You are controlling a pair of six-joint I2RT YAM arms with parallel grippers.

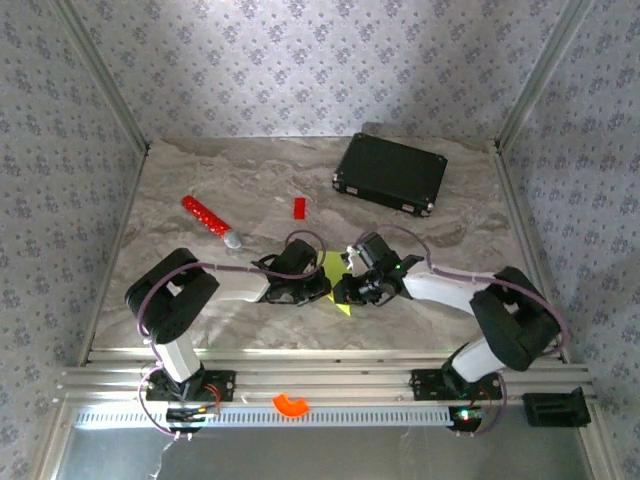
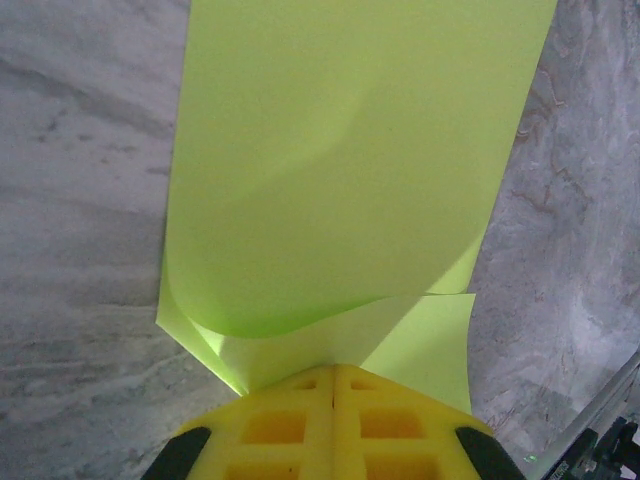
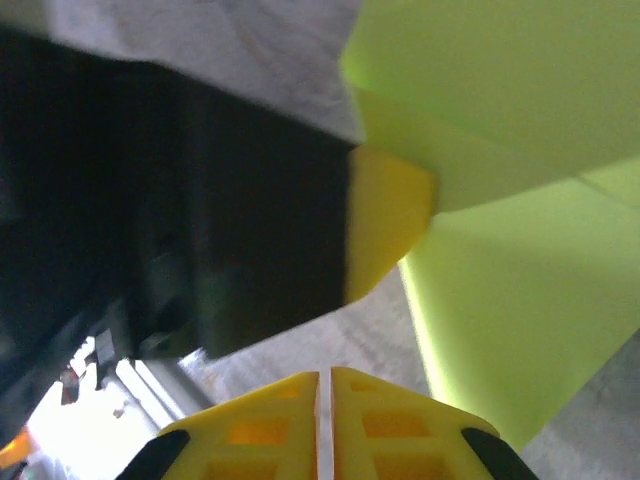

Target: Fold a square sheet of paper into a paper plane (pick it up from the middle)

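The left gripper (image 2: 333,372) has its yellow fingers pressed together on the folded edge of the square sheet of paper (image 2: 340,170), probably so that the curled upper layer does not spring open. The right gripper (image 3: 322,378) also has its fingers together, at the edge of the sheet. Whether it nips a corner, I cannot tell. The paper lies between both arms, at the near middle of the table (image 1: 200,170).
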